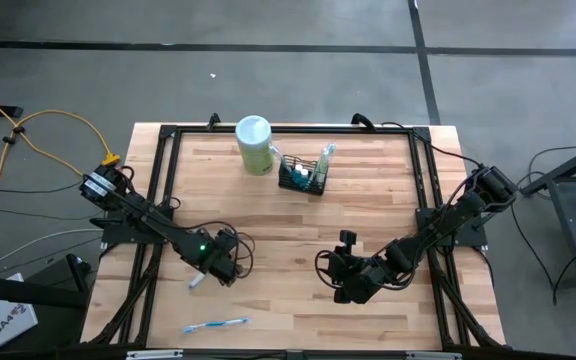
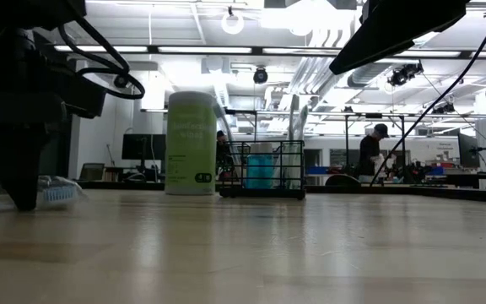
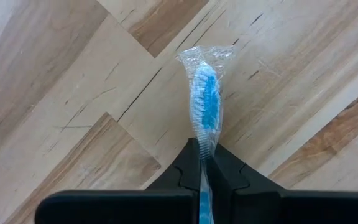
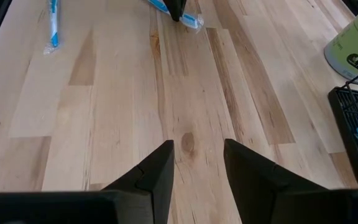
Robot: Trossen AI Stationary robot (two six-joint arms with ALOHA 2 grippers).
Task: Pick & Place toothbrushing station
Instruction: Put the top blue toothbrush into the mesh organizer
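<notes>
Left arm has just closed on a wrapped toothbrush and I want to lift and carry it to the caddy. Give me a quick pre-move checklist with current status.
1. Grip: left gripper is shut on the wrapped toothbrush, whose head sticks out past the fingertips. Ok.
2. Brush still at table level: its head lies low on the table in the low view. Ok, lift first.
3. Target: black wire caddy stands upright at the far side, beside the green canister. Ok.
4. Free compartment in the caddy: it already holds items. Cannot tell.
5. Right gripper: open, empty, hovering over bare wood, clear of the direct path. Ok.
6. Second toothbrush lies at the near edge, out of the way. Ok.
</notes>
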